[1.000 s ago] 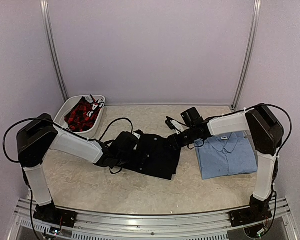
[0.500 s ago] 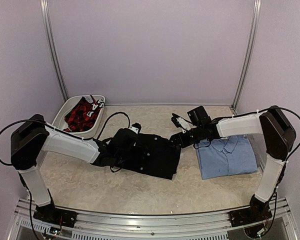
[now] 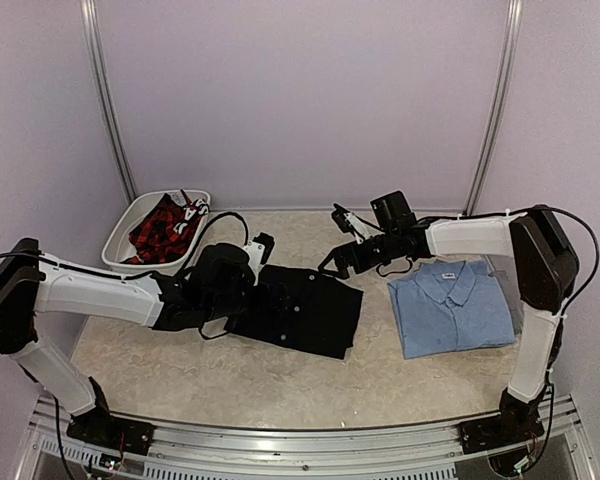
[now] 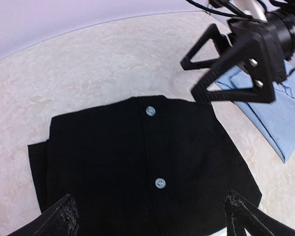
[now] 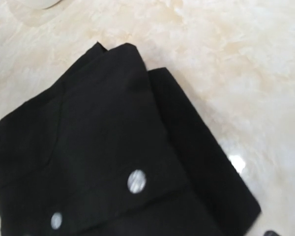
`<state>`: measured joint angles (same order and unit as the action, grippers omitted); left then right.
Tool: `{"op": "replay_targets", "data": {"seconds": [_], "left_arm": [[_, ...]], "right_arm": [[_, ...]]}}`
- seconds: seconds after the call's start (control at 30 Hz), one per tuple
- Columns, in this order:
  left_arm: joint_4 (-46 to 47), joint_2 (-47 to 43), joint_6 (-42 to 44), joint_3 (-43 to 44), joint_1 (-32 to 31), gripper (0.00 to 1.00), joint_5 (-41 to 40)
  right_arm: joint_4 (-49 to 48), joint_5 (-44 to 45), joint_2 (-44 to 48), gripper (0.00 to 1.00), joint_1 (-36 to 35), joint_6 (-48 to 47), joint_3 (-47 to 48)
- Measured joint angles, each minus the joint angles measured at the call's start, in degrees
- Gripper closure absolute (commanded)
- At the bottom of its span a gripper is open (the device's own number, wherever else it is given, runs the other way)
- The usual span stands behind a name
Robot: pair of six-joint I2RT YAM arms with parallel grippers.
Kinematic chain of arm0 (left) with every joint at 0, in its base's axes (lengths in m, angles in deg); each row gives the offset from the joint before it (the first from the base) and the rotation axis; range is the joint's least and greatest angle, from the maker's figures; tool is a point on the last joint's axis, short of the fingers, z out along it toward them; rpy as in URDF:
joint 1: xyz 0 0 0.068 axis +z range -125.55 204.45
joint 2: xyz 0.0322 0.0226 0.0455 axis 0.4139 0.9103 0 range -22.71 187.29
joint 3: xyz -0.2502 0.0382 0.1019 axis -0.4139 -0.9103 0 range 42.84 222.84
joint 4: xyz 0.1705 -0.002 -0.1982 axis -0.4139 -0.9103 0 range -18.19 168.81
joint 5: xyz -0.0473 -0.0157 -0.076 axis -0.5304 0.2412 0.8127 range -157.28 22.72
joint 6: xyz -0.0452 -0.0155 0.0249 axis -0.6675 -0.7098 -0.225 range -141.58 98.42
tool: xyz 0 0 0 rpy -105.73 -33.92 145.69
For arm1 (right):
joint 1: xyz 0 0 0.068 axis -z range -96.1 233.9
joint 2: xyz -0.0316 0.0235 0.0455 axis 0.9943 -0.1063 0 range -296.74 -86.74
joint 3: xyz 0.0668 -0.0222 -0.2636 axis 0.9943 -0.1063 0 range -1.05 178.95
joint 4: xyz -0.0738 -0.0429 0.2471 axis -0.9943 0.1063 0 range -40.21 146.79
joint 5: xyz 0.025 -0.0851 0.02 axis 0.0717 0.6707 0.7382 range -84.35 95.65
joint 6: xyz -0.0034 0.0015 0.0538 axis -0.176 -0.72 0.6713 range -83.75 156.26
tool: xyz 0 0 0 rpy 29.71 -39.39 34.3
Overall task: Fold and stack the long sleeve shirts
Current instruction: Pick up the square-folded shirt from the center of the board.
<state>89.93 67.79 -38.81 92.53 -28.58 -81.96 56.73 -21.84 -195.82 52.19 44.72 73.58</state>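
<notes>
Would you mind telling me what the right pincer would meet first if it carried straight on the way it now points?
Most likely the black shirt: the right pincer, jaws open, hangs over its folded corner, and its wrist view is filled by that cloth. Depth is hard to judge.

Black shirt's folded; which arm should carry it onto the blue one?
Probably right: the right gripper, open, hangs at the black shirt edge nearest the light blue shirt on its side. The left arm would need to stretch across.
</notes>
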Motion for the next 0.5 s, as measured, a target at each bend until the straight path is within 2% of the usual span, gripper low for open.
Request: {"op": "replay_targets", "data": {"seconds": [0.27, 0.4, 0.5], "left_arm": [[0.4, -1.9, -2.3, -5.8, 0.6, 0.08, 5.8], [1.8, -1.9, -2.0, -6.6, 0.3, 0.09, 8.3], [3.1, -1.9, -1.9, -9.2, -0.8, 0.13, 9.2]], "right_arm": [[2.1, -3.2, -7.5, 0.03, 0.9, 0.2, 6.4], [4.3, -7.0, -12.8, 0.03, 2.1, -0.1, 13.4], [4.5, -9.7, -15.0, 0.03, 2.6, -0.3, 14.8]]}}
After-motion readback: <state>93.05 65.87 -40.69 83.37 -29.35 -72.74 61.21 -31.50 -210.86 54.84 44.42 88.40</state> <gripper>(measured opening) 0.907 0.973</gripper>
